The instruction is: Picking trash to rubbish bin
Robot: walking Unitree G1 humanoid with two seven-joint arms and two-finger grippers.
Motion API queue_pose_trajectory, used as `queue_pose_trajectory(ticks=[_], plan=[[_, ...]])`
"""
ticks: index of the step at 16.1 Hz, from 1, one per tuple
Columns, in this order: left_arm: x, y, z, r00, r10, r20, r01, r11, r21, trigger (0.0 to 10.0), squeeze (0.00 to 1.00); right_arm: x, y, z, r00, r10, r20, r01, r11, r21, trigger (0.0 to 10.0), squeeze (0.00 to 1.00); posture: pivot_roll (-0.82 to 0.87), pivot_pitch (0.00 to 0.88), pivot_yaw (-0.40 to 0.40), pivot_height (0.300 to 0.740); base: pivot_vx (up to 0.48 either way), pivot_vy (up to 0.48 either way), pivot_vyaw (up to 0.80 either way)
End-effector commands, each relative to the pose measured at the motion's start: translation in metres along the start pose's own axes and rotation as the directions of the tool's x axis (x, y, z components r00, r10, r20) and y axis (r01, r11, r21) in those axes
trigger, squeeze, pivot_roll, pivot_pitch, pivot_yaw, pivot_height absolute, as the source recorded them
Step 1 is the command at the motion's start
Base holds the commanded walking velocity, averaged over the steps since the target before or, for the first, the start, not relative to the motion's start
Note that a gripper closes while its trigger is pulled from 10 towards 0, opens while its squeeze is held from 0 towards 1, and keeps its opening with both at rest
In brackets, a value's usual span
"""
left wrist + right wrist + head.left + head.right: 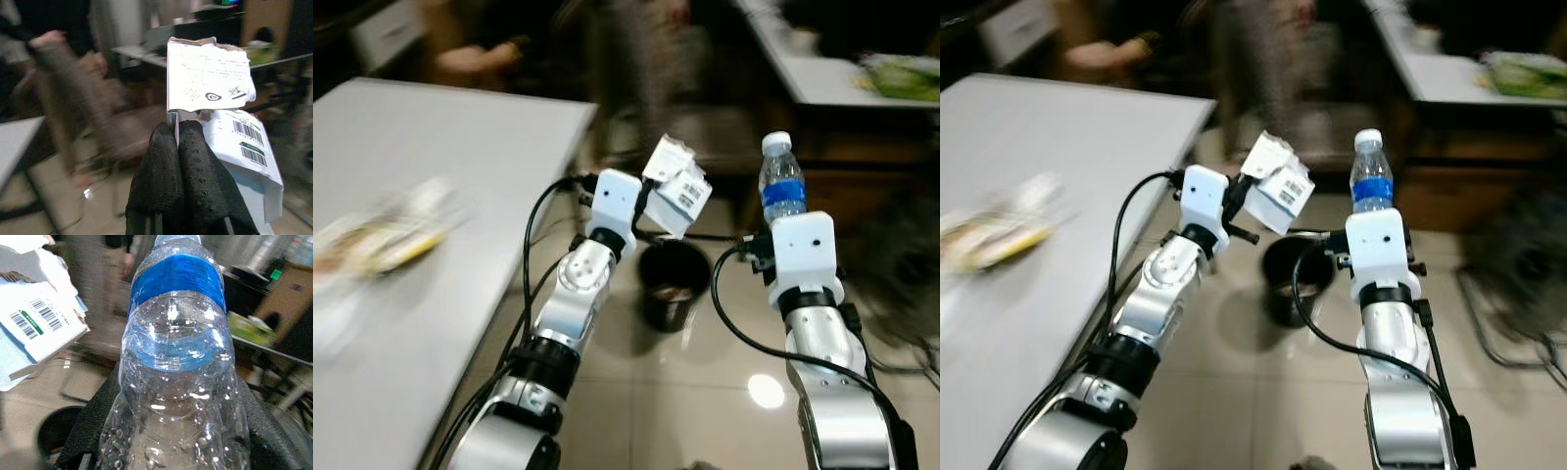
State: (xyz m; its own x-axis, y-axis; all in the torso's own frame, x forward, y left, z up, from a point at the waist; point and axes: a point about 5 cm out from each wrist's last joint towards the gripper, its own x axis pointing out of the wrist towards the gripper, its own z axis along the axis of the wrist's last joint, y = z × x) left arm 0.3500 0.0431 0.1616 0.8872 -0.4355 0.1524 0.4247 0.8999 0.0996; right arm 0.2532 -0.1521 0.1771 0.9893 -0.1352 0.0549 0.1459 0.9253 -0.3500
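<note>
Here, left fingers (178, 161) clenched on box (230, 127), right fingers (98, 426) half-hidden gripping bottle (173, 357).

My 2 arms are showing silver jointed segments with black collars. Each wrist is carrying a white camera housing (802, 247) with a small dark lens. Black cables (530, 257) are looping alongside both. My fingers (183, 186) are presenting black, dimpled rubber.

Paper, plastic and shiny tile

The torn box (222, 122) is matt white cardboard (printed barcodes); the bottle (173, 367) is clear glossy plastic with a blue label; fingers (195, 186) are dimpled black rubber; the floor (724, 392) is glossy tile.
</note>
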Motion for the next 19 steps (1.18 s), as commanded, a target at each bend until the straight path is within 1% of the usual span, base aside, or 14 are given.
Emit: queue_pose_trajectory(ticks=[1,15,19], plan=[[0.0034,-0.0092,0.0040,0.999,-0.032,0.011,0.032,0.999,0.004,0.0,0.00,-0.0005,-0.0079,-0.0028,0.999,-0.029,-0.015,0.029,1.000,-0.001,10.0,0.00,0.05,0.086,0.012,0.740,0.480,0.000,-0.80],[0.0034,-0.0092,0.0040,0.999,-0.032,0.011,0.032,0.999,0.004,0.0,0.00,-0.0005,-0.0079,-0.0028,0.999,-0.029,-0.015,0.029,1.000,-0.001,10.0,0.00,0.05,0.086,0.012,0.740,0.480,0.000,-0.80],[0.0025,-0.0102,0.0018,1.000,-0.023,0.005,0.023,1.000,0.010,0.0,0.00,-0.0027,-0.0044,-0.0022,1.000,-0.003,-0.005,0.003,0.999,-0.035,10.0,0.00,0.04,0.092,0.009,0.740,0.000,0.000,0.68]])
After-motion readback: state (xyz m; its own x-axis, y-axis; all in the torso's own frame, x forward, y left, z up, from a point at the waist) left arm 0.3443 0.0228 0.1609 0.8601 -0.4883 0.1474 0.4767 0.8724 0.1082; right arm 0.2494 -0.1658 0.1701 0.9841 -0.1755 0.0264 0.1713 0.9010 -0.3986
